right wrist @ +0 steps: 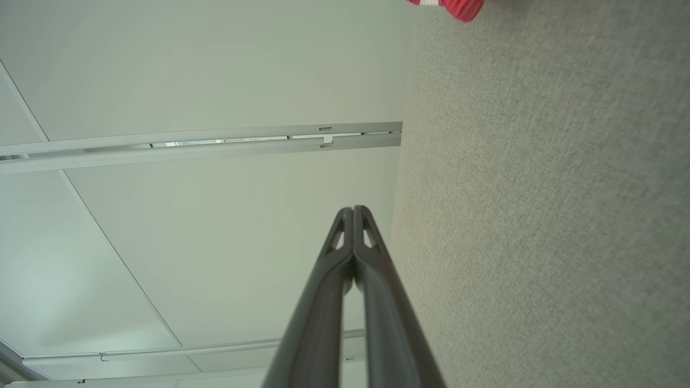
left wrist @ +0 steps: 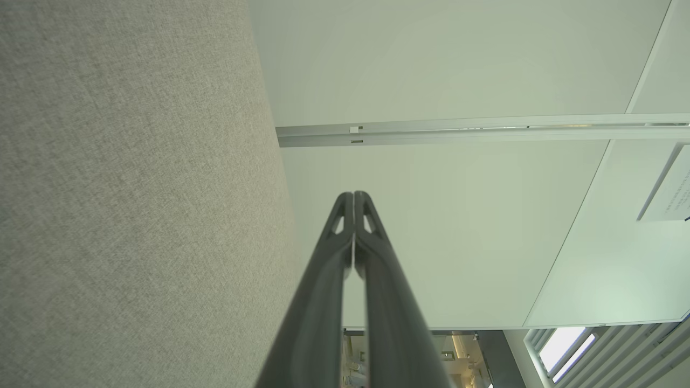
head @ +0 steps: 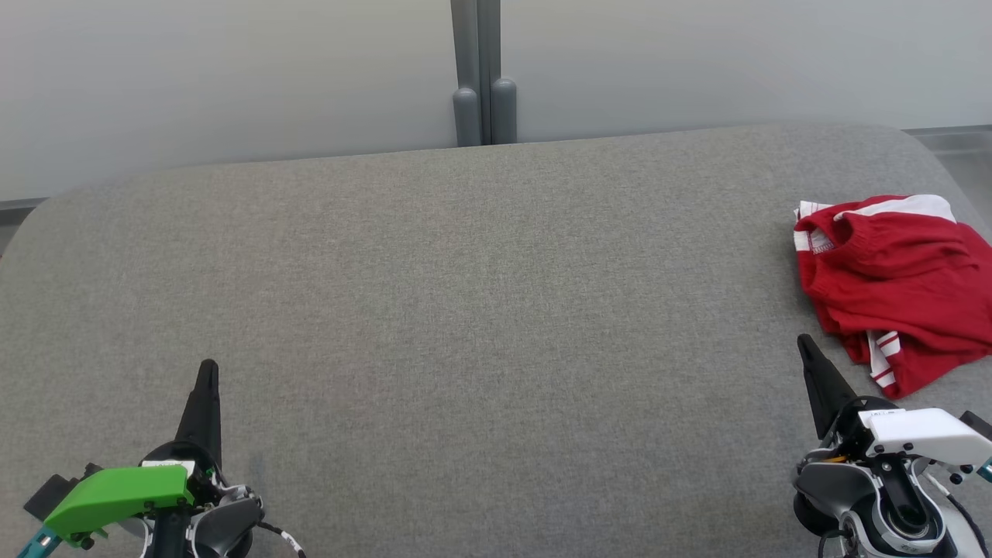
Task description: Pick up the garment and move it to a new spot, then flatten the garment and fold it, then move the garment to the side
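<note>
Red garment [head: 899,287] with white stripes lies crumpled at 3 o'clock on grey fabric surface [head: 465,310], cut by right edge of head view. Left gripper [head: 208,366] at 7 o'clock: fingers pressed together tip to tip, holding nothing, over bare fabric. Right gripper [head: 804,342] at 4 o'clock: fingers likewise closed, empty, tip near garment's near hem, apart from it. Grey post [head: 484,77] against pale wall at 12 o'clock, beyond surface.

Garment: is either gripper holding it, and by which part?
Nothing held. Left gripper and right gripper are shut and empty; the garment lies crumpled on the grey surface, untouched.
</note>
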Motion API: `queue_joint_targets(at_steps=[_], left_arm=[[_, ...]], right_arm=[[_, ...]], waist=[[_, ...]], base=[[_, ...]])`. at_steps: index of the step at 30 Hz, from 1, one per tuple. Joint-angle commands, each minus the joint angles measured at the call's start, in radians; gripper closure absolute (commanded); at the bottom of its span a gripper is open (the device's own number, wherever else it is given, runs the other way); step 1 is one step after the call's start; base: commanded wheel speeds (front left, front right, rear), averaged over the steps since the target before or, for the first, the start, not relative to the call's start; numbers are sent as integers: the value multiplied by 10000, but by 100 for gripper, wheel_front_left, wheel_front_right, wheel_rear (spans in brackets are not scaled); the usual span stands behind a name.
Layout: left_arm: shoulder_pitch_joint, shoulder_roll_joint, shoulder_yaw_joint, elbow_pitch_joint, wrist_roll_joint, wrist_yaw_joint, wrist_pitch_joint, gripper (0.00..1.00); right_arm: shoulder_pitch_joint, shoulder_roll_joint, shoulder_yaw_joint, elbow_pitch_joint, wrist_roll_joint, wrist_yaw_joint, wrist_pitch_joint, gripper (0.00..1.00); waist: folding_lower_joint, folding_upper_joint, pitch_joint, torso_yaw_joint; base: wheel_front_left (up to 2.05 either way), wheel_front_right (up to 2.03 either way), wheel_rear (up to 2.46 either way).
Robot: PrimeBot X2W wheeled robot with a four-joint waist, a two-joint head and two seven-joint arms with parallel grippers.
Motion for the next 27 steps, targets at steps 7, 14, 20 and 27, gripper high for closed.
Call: queue_joint_targets(at_steps=[7,14,20,27], left_arm=[[-143,73,43,-21,2,-59,43,100],[-143,73,43,-21,2,-59,43,100],[-143,73,43,-22,2,-59,43,100],[-142,72,43,-22,2,-59,42,100]], right_arm=[[-23,-45,-20,-47,51,4,27,100],[-23,-45,-20,-47,51,4,25,100],[-23,-45,-20,-47,51,4,27,100],[-23,-45,-19,-47,51,4,26,100]], waist=[[0,-1,0,0],[0,-1,0,0],[0,-1,0,0],[0,-1,0,0]], base=[[0,0,0],[0,0,0],[0,0,0],[0,0,0]])
